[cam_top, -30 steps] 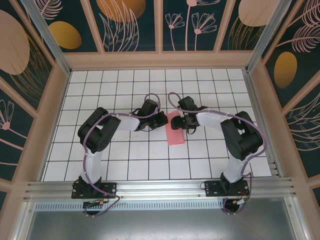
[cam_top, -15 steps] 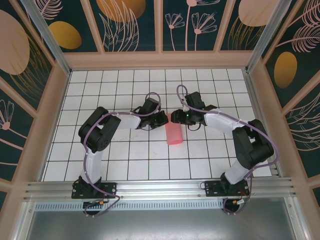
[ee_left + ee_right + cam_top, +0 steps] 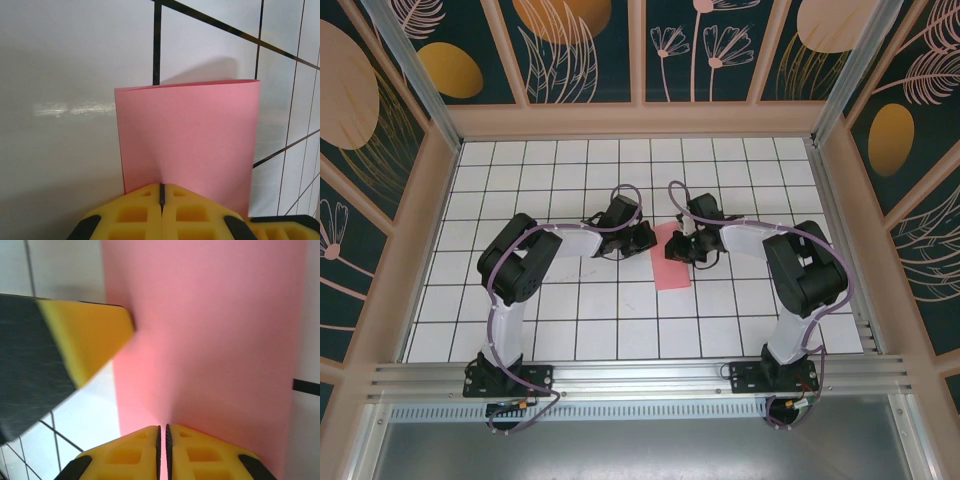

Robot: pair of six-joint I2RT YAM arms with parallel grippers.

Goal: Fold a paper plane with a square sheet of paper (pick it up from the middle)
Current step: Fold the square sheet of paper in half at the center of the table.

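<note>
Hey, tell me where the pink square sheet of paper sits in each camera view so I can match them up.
Top external: the thin pink-red square sheet of paper sits at the picture's centre.
Left wrist: centre to lower right, rising from the left tool's shut yellow fingers.
Right wrist: centre and right, from the top edge down to the right tool.
Shared landmark: the white table's black grid lines.
</note>
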